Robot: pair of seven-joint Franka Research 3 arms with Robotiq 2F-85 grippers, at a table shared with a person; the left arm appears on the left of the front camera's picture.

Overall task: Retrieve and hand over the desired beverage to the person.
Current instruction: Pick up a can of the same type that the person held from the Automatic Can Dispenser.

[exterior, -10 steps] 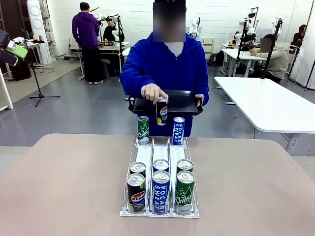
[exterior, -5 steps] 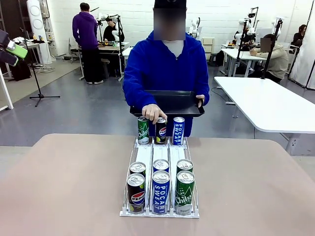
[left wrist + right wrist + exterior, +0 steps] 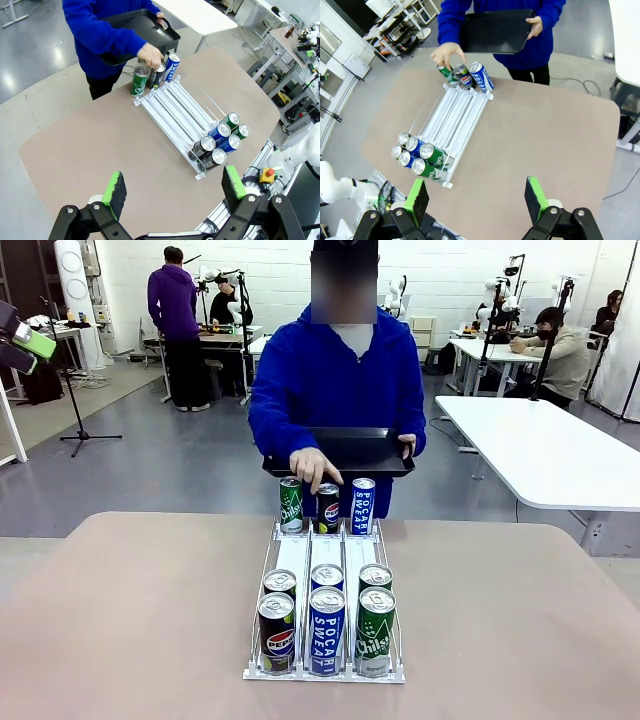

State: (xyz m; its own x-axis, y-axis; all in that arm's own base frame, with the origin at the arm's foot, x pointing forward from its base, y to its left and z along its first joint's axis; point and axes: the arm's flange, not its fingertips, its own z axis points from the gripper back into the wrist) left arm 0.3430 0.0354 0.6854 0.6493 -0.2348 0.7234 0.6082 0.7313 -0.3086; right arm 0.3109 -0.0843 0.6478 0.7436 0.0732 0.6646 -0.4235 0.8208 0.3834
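I see bright, even light, only soft shadows on the matte beige tabletop [image 3: 120,620], sharp focus, and wide-angle bending in both wrist views.

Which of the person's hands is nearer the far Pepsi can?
The right hand, just above the far Pepsi can; the left hand holds the black tray by its edge, higher and to the side.

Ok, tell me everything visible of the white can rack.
The white can rack is a flat, plastic-looking three-lane tray with thin wire rails, lying on the tan table, pointing toward the person. Six cans stand in two rows at its near end, three at its far end; the lanes between are bare. The person's hand is over the far Pepsi can.
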